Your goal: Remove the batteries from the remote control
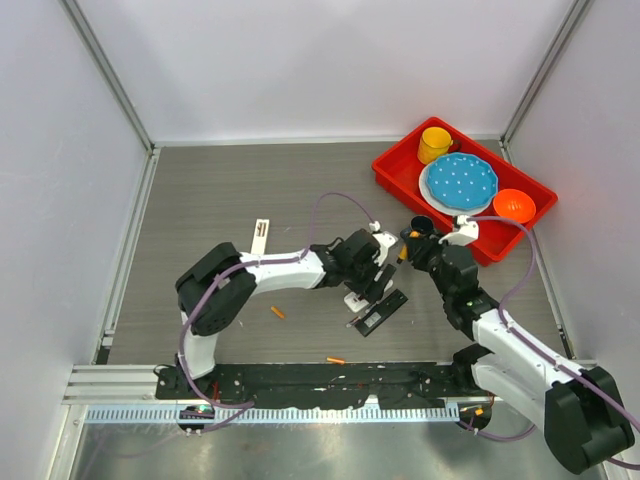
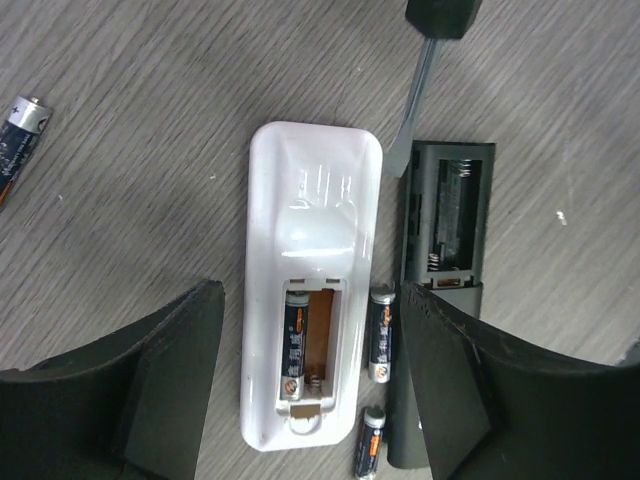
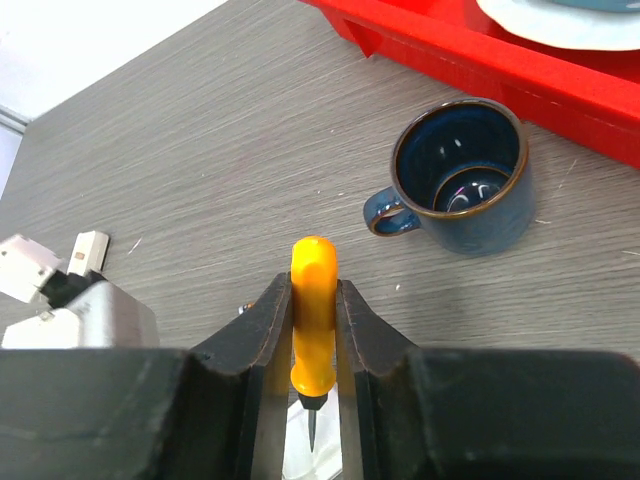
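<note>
Left gripper point(image 2: 310, 300) first: jaws spread wide, straddling the white remote point(image 2: 312, 200) without touching it. In its open bay one dark battery point(image 2: 295, 345) fills one slot; the other slot is bare. Two loose batteries point(image 2: 381, 333) lie between it and the black remote point(image 2: 447, 210), whose bay looks empty. The right gripper point(image 3: 314, 290) pinches the orange screwdriver point(image 3: 313, 262), tip down. We judge this to be the last cell: the blade must get under one end and lever it up while the left jaws steady the shell. Only the left wrist view shows the bay. The right wrist view adds the mug point(image 3: 462, 175) before the red tray point(image 3: 480, 55), far right. The top view alone shows orange batteries point(image 1: 278, 313) near left.
</note>
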Robot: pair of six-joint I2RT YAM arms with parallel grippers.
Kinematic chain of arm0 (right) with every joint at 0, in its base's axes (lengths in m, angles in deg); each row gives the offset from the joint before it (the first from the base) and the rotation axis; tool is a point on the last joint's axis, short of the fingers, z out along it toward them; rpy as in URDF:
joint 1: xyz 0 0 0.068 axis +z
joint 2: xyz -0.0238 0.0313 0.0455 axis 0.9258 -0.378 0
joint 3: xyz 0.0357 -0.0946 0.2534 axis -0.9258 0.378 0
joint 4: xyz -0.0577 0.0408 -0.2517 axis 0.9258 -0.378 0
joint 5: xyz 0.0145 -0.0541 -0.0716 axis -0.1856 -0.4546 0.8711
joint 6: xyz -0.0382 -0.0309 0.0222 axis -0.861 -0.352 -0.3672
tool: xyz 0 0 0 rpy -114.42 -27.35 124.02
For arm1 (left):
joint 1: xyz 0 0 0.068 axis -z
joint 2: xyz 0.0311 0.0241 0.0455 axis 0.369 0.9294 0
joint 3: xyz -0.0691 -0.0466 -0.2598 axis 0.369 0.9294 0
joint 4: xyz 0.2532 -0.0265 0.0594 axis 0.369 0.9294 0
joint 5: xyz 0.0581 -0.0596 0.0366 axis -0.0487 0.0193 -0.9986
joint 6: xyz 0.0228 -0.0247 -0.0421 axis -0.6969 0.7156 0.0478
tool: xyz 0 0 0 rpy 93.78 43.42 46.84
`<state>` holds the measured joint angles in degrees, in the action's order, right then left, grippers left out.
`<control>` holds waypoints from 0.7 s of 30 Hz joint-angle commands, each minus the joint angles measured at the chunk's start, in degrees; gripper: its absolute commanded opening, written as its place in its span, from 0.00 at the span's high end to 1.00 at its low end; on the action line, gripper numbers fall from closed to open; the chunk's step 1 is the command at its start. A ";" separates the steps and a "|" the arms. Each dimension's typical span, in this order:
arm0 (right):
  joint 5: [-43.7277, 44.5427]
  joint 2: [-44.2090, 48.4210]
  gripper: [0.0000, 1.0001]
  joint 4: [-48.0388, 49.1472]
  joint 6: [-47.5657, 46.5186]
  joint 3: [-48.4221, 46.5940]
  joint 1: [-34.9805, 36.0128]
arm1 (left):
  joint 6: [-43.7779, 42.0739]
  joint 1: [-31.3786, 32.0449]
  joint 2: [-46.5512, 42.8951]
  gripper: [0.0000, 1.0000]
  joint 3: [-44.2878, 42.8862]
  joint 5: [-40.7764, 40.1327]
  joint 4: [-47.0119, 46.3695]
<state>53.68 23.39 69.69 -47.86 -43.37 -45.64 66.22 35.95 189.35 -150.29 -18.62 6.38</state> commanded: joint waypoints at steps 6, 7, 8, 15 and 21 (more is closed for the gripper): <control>-3.11 1.17 0.99 1.58 1.57 -0.39 -2.73 | -2.75 4.18 4.46 0.32 -5.41 -15.45 4.10; -3.29 1.26 0.99 1.59 1.57 -0.39 -2.90 | -2.83 4.44 4.89 0.35 -5.76 -16.34 4.19; -3.46 1.17 0.99 1.67 1.57 -0.30 -2.90 | -2.84 4.71 5.16 0.39 -5.94 -17.13 4.71; -6.28 0.38 0.99 1.85 -1.15 -1.44 -2.99 | 0.93 3.84 4.20 0.68 -5.77 -24.88 6.47; -7.85 -1.02 0.99 2.55 -1.68 -1.79 -2.99 | 5.60 0.50 -0.71 0.68 -1.47 -23.47 4.19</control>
<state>47.48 23.26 69.50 -48.28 -43.37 -48.41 68.45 39.84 193.40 -154.45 -37.90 10.49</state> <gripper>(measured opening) 0.251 0.492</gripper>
